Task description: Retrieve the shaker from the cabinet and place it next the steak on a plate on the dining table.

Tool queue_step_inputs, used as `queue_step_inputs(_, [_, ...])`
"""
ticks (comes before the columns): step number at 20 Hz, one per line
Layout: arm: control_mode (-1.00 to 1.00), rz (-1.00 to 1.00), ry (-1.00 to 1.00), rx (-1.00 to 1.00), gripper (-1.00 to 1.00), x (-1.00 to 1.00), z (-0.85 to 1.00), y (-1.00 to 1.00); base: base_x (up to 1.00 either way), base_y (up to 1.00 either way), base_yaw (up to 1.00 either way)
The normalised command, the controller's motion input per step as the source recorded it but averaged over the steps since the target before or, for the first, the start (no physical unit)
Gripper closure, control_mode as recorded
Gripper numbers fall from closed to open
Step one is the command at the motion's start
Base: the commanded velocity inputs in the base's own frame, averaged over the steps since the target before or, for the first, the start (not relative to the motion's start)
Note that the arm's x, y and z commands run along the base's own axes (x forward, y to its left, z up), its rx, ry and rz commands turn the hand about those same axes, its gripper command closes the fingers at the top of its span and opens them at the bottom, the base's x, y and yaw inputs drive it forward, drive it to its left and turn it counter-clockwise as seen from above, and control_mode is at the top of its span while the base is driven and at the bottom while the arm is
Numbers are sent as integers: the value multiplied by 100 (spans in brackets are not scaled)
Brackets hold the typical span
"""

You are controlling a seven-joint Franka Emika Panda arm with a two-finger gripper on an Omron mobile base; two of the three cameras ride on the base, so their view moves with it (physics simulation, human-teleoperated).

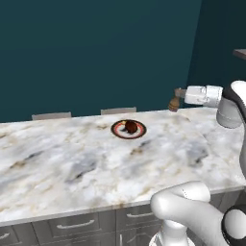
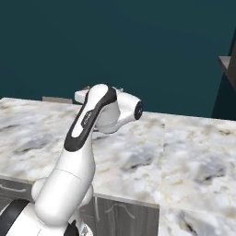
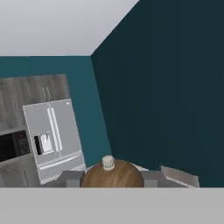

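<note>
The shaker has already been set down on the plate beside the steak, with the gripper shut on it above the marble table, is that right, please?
Not quite. The shaker is not on the plate; it is held in the air, right of the plate and the steak, as the left base view shows. The gripper is shut on it above the marble table.

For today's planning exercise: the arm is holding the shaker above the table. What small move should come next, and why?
Probably carry the shaker left toward the plate, because the hand grips it above the table's far edge, well right of the steak.
</note>
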Motion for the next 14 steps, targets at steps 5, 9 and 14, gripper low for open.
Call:
queue_step_inputs(5, [-100,17,3,-19,100,24,-58,-3,0,0,0])
queue_step_inputs(9, [-100,16,-9,-21,100,18,-48,-3,0,0,0])
queue_step_inputs(14, [-100,15,-9,-14,100,21,-41,-11,0,0,0])
